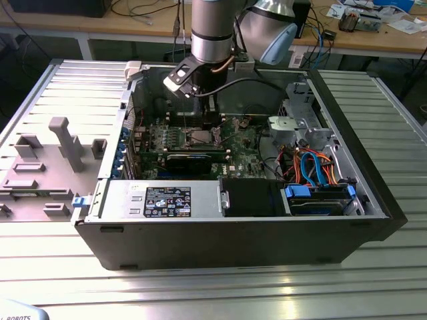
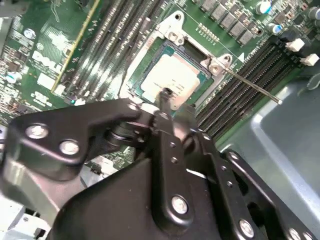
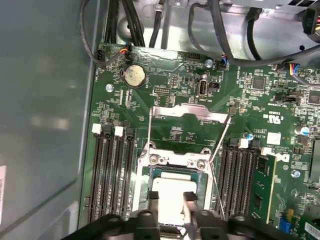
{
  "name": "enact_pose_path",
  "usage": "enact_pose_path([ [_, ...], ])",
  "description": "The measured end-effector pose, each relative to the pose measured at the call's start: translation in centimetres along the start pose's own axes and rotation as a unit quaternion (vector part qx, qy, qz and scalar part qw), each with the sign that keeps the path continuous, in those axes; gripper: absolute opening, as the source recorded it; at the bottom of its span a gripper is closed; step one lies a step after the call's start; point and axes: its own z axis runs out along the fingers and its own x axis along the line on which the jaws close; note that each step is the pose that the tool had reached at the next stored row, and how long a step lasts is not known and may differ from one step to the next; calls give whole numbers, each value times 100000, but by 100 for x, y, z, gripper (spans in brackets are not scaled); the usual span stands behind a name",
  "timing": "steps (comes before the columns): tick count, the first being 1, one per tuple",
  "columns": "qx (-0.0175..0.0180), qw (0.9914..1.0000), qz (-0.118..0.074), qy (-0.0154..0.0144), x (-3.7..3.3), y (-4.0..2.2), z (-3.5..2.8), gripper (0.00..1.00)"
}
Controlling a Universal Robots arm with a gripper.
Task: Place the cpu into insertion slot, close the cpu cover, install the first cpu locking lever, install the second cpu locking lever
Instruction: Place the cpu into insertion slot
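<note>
- The gripper (image 3: 171,199) hangs low over the insertion slot (image 3: 175,161). Its fingers (image 3: 189,200) stand a narrow gap apart, and the cpu's silvery top shows through that gap.
- The cpu (image 3: 172,192) lies flat inside the insertion slot, directly under the fingertips. The gap between the fingers is narrower than the chip, so they sit over its top rather than at its edges.
- In the second wrist view one fingertip (image 2: 165,94) sits at the near edge of the cpu (image 2: 175,77). Whether it touches the metal I cannot tell.
- The cpu cover (image 3: 190,111) is swung open beyond the slot, with green board showing through its window.
- Two thin wire levers (image 3: 220,142) (image 3: 149,130) stand unlatched, one on each side of the cover.
- Long black memory slots (image 3: 112,175) flank the insertion slot on both sides of the green circuit board (image 3: 165,75).
- In the exterior view the arm (image 1: 212,30) comes down from the upper centre into the open computer case (image 1: 233,243), which fills the middle of the frame.
- The case holds the board in its middle, a labelled grey box (image 1: 167,200) along its lower edge, and a drive bay with orange and blue cables (image 1: 317,167) at the exterior view's right.
- A grey tray (image 1: 20,200) at the exterior view's left carries several grey blocks (image 1: 63,137), well apart from the gripper.
</note>
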Motion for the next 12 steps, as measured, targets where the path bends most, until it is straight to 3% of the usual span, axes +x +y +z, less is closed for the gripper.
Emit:
enact_pose_path([
  [3,0,100000,2,-4,-139,-16,3,11],
  [5,8,100000,31,-32,-203,-23,4,11],
  [12,62,99962,2757,-44,-212,-22,3,11],
])
